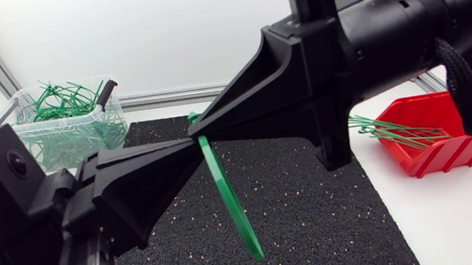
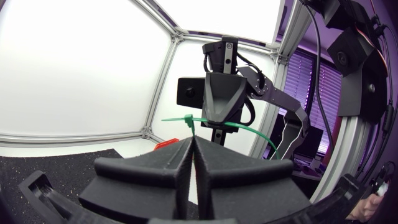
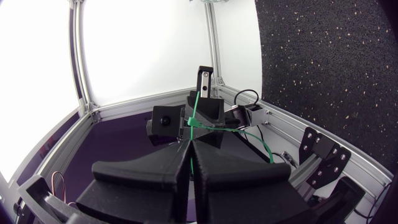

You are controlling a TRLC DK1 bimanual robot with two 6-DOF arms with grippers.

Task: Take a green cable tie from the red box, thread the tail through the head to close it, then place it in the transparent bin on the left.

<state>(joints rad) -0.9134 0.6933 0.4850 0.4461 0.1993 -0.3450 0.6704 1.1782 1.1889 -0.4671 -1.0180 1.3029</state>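
One left end effector (image 1: pixel 187 152), one right end effector (image 1: pixel 198 128), one lifted green cable tie (image 1: pixel 230 200), one red box (image 1: pixel 452 151), one transparent bin (image 1: pixel 63 141).

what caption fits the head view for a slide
Left gripper and right gripper, tip to tip, pinch a green cable tie above the black mat
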